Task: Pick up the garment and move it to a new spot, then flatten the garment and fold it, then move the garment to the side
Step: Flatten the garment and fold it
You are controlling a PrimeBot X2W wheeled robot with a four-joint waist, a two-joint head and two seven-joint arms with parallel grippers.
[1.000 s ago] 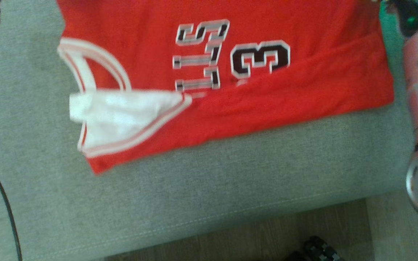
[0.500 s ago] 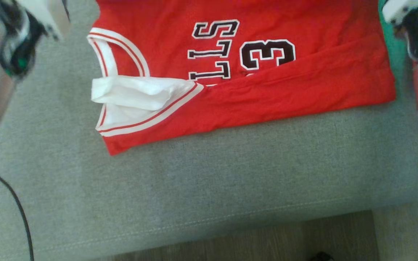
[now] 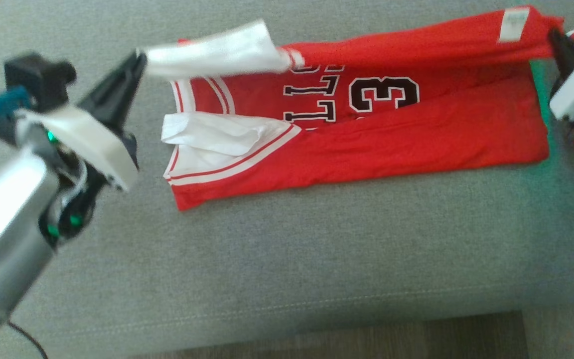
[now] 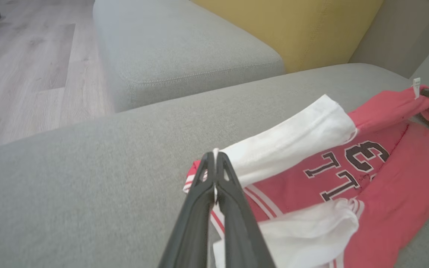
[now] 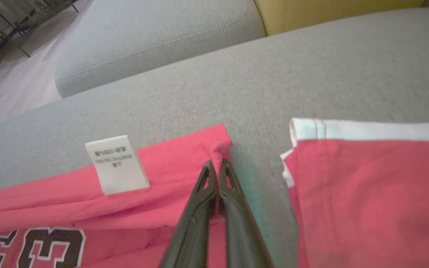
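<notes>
Now our left gripper [image 3: 140, 56] clamps the sleeve [image 3: 217, 52], our right gripper [image 3: 552, 34] the hem [image 3: 538, 27]; the jersey [image 3: 391, 144] lies toward the seat's [image 3: 287, 259] far edge, so we fold level and taut

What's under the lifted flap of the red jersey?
The jersey's own front, with the number 3 and part of the lettering visible. The flap hides the remaining lettering.

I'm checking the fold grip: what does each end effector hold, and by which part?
Both grip the red jersey: the left end effector pinches the end of its white sleeve, the right end effector its red corner by the label.
</notes>
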